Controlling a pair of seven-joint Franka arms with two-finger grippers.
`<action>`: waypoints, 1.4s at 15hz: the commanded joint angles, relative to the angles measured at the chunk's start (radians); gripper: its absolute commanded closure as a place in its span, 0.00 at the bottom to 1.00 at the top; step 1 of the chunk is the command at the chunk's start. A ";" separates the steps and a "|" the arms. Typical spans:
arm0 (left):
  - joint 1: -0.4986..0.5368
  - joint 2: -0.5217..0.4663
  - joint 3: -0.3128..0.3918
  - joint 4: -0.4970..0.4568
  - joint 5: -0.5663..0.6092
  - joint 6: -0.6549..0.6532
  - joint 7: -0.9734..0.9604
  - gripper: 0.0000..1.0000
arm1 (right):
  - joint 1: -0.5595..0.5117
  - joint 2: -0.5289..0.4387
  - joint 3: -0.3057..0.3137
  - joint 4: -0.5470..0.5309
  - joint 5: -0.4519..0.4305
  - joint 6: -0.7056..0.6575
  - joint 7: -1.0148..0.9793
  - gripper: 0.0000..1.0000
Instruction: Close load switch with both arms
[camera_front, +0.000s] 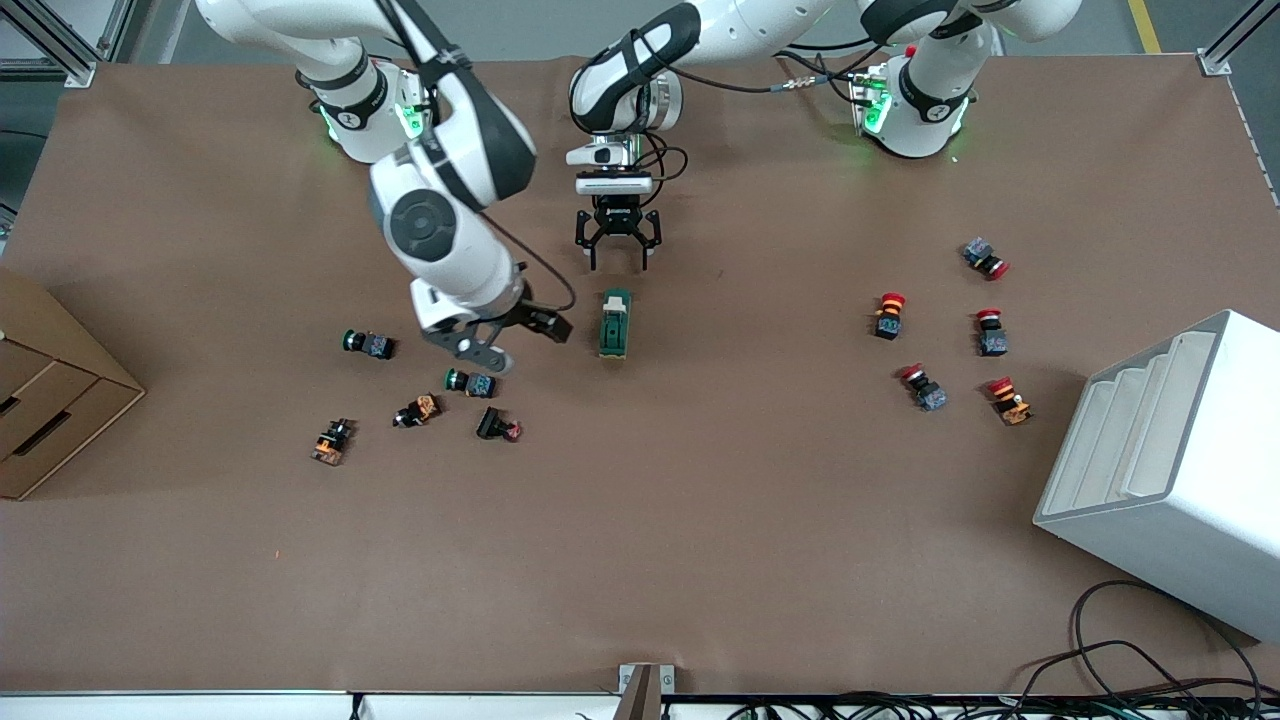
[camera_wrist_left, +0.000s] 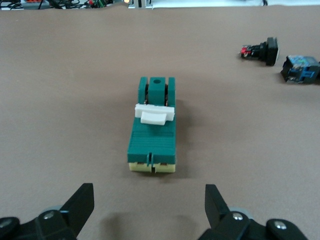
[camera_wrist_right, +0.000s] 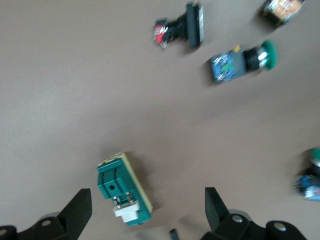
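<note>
The load switch (camera_front: 614, 323) is a dark green block with a white-cream lever (camera_front: 616, 299), lying flat mid-table. My left gripper (camera_front: 617, 262) is open and empty, low over the bare table just off the switch's lever end. In the left wrist view the switch (camera_wrist_left: 152, 127) lies ahead of the open gripper (camera_wrist_left: 149, 200), with the lever (camera_wrist_left: 154, 113) across its top. My right gripper (camera_front: 525, 345) is open and empty, over the table beside the switch toward the right arm's end. In the right wrist view the switch (camera_wrist_right: 122, 190) lies between the spread fingers of the gripper (camera_wrist_right: 147, 205).
Green push buttons (camera_front: 368, 344) (camera_front: 470, 382) and orange and black parts (camera_front: 418, 410) (camera_front: 497, 427) lie near my right gripper. Several red push buttons (camera_front: 888, 315) lie toward the left arm's end. A white rack (camera_front: 1170, 470) and a cardboard box (camera_front: 50, 400) stand at the table's ends.
</note>
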 joint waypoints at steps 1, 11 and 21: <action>-0.018 0.013 0.020 -0.004 0.046 -0.021 -0.031 0.02 | 0.072 0.033 -0.007 -0.030 0.036 0.088 0.086 0.00; -0.036 0.026 0.031 -0.004 0.047 -0.047 -0.031 0.01 | 0.209 0.094 -0.007 -0.138 0.050 0.353 0.219 0.00; -0.042 0.029 0.031 -0.002 0.047 -0.070 -0.032 0.01 | 0.254 0.210 -0.007 -0.140 0.052 0.566 0.294 0.00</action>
